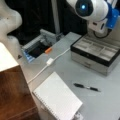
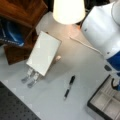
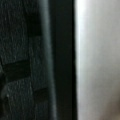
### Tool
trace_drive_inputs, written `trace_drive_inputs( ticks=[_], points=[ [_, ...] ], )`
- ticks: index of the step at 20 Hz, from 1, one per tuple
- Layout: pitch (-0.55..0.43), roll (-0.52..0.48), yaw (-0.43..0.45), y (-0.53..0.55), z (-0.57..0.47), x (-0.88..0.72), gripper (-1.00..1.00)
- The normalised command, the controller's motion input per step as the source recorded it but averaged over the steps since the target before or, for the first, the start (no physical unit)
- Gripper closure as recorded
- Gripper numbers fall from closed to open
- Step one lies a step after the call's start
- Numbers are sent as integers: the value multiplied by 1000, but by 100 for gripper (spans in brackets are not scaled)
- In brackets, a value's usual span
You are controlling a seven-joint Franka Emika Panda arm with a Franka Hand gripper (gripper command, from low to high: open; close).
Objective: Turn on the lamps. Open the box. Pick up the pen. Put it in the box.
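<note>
The lamp (image 2: 68, 10) glows bright cream-white at a front view's top; its shade also shows at the left edge in a front view (image 1: 6, 58). The box (image 1: 96, 53) stands open on the grey table (image 1: 105, 105), its grey divided tray exposed and nothing visible in the compartments; in a front view only its corner (image 2: 103, 103) appears at bottom right. The pen (image 1: 87, 87) lies flat on the table in front of the box, well apart from it, and beside the white spiral notepad (image 1: 58, 98); in both front views it lies alone, nothing touching it (image 2: 69, 87). The gripper (image 1: 101, 27) hangs over the far edge of the open box, and whether its jaws are parted or together cannot be told. The wrist view shows only dark and pale blurred surfaces. A white cable (image 1: 50, 62) crosses the table.
</note>
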Motion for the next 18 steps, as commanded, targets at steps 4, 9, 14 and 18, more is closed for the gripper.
trace_drive_inputs(
  ticks=[4,9,14,18],
  points=[
    [53,-145,91,140,110,195,-100],
    [49,-158,63,207,124,147,-100],
    [36,-183,34,234,90,151,-100],
    [16,-174,35,139,64,142,-100]
  ],
)
